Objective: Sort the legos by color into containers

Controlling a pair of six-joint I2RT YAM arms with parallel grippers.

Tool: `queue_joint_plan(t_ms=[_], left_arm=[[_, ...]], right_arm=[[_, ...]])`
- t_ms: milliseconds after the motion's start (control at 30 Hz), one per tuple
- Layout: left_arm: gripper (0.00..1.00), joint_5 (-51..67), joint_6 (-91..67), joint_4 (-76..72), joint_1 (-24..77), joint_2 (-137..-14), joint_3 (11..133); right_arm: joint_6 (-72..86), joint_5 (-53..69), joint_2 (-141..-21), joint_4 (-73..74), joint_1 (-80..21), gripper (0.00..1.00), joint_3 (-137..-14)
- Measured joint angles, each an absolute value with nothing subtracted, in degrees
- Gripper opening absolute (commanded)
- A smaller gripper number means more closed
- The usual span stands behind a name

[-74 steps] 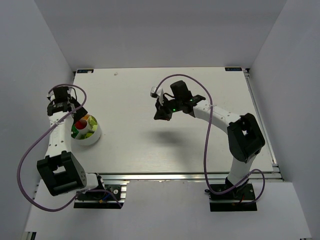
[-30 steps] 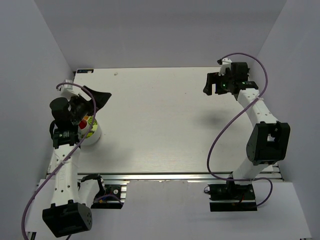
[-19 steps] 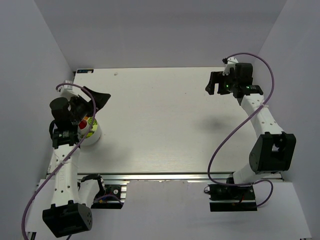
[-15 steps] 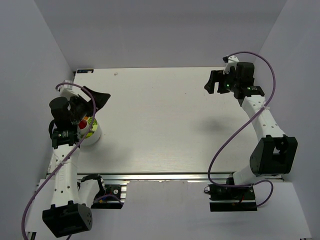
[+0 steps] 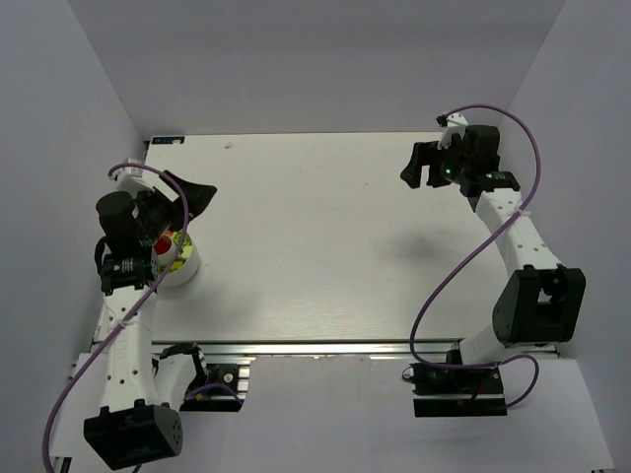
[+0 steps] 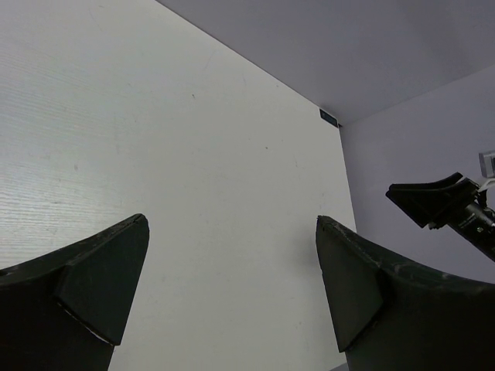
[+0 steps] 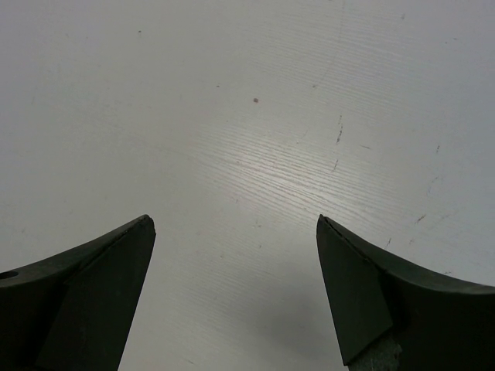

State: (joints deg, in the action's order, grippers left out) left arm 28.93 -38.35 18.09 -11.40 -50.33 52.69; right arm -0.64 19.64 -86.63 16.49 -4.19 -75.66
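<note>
Left gripper (image 5: 196, 193) hangs raised by the tabletop's (image 5: 315, 246) left edge, jaws spread wide, holding nothing. Just beside it sits the white divided dish (image 5: 184, 268) with red, yellow and green legos (image 5: 162, 245) inside. Right gripper (image 5: 418, 166), equally wide and unloaded, hovers near the far right corner, with broad white tabletop between them.

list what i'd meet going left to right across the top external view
white dish holding legos → bare table → right claw, open → right arm's elbow joint. The left arm is left out because it overlaps the dish.
</note>
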Motion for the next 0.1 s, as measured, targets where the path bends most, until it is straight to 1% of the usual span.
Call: queue_joint_plan(t_ms=[100], left_arm=[[0.98,28.9,-38.1,18.4,-11.4,-50.0,52.7]], right_arm=[[-0.6,19.6,-86.6,16.6,-4.2,0.89,-75.7]])
